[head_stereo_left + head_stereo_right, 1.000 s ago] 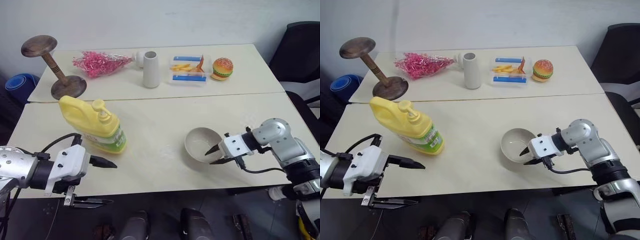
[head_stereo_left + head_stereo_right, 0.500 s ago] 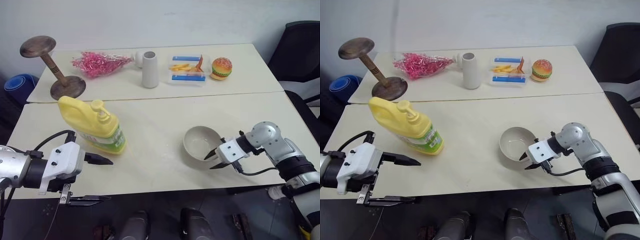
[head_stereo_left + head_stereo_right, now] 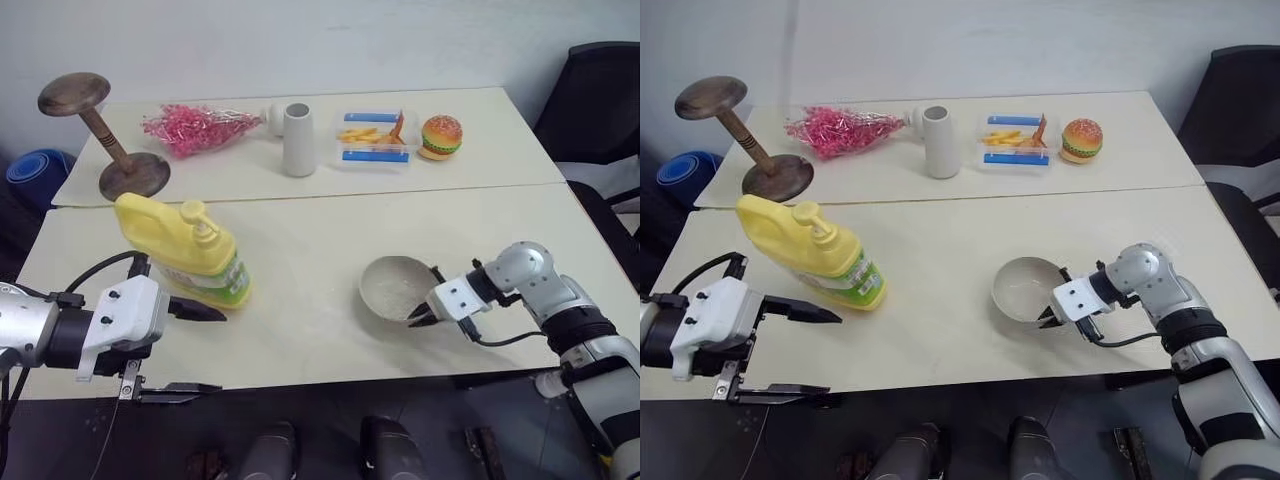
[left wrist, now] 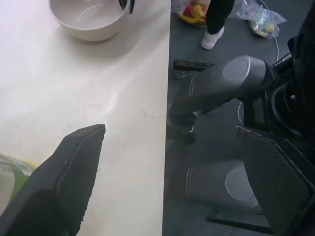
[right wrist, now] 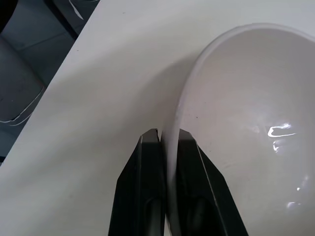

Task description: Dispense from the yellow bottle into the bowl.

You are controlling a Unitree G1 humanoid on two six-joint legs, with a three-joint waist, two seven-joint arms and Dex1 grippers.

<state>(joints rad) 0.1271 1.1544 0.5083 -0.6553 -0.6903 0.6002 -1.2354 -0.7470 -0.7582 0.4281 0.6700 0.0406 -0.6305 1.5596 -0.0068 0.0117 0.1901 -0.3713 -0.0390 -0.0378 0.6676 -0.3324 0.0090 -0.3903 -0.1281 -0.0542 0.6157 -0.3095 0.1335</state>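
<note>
The yellow bottle, with its pump top and green-white label, stands at the left of the near table. My left gripper is open at the table's front edge, just in front of the bottle; one finger reaches over the tabletop near the bottle's base and the other is in the air out past the edge. The beige bowl sits right of centre. My right gripper is shut on the bowl's near right rim. In the right wrist view the rim of the bowl is pinched between the two black fingers.
On the far table are a wooden stand, a pink bundle, a grey-white vase, a tray of fries and a toy burger. A black chair stands to the right.
My right gripper, which stood open around the bowl's rim, has closed on it. The left arm has kept its place.
</note>
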